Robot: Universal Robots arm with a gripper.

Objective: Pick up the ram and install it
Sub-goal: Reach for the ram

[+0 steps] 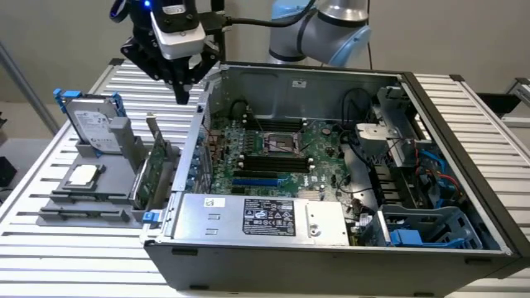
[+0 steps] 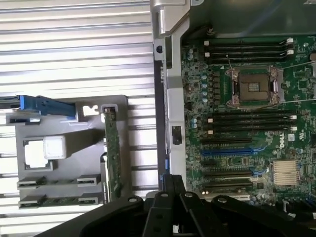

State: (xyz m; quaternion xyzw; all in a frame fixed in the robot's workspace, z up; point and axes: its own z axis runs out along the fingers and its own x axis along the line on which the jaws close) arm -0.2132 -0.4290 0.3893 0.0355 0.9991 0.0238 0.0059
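My gripper (image 1: pixel 182 96) hangs closed, empty, above the case's (image 1: pixel 331 261) far corner. The ram (image 2: pixel 54 201) (hard to make out) seems slotted in the holder (image 1: pixel 58 217), nearer and toward the exterior view's left, lying crosswise.

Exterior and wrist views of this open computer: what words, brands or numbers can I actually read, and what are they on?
"DELL": white letters, turned sideways, on the green motherboard.
Too small to read: the print of the black label on the silver power supply box.
Too blurred to read: the print on the upright silver hard drive.
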